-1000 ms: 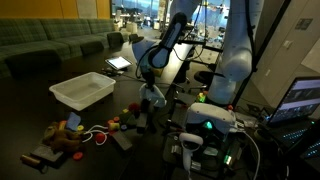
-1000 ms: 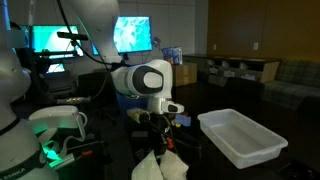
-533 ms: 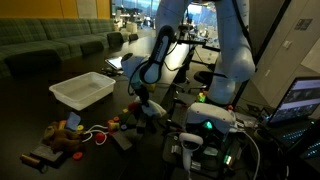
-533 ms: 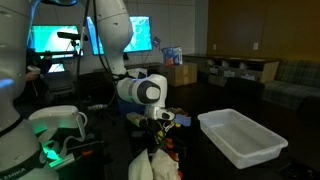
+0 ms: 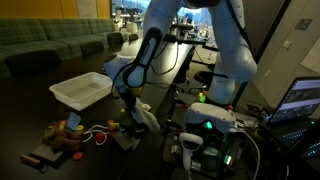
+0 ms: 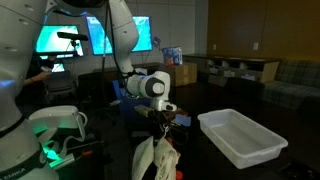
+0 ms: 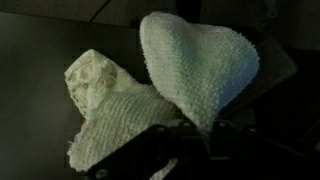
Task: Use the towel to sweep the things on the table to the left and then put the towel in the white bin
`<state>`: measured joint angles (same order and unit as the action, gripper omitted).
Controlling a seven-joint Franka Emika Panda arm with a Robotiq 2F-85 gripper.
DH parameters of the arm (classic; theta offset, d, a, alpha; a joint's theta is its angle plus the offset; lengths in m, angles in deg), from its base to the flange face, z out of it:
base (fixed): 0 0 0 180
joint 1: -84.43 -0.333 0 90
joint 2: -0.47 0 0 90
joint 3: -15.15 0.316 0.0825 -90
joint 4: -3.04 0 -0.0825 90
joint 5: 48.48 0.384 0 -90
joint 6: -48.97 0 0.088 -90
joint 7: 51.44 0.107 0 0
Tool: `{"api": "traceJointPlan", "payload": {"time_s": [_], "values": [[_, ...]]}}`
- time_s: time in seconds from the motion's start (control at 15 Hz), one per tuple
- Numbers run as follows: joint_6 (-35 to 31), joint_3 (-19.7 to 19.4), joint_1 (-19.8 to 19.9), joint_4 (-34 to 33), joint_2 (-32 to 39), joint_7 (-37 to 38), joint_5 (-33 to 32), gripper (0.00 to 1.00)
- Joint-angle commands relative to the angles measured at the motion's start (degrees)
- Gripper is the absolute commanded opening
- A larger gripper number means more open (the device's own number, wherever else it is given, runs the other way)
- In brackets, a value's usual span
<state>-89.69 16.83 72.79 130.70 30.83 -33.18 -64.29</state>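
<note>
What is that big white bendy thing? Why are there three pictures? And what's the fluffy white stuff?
The big bendy thing is a robot arm. A person steers it from close by. At its end is a claw, pinched shut on a white towel, which hangs down from it. That is your fluffy stuff.

Two pictures come from cameras standing in the room, looking from different spots. The third comes from a little camera on the arm's wrist, so there the towel fills the picture, very close up.

On the black table lie small colourful toys and a shallow white bin.
</note>
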Motion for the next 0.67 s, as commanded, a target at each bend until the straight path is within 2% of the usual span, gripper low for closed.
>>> {"api": "traceJointPlan", "payload": {"time_s": [0.0, 0.6], "values": [[3.65, 1.33, -1.88, -7.83, 4.64, -2.76, 2.38, 0.13], [10.72, 6.51, -6.51, -28.52, 17.97, -9.44, 5.15, 0.14]]}}
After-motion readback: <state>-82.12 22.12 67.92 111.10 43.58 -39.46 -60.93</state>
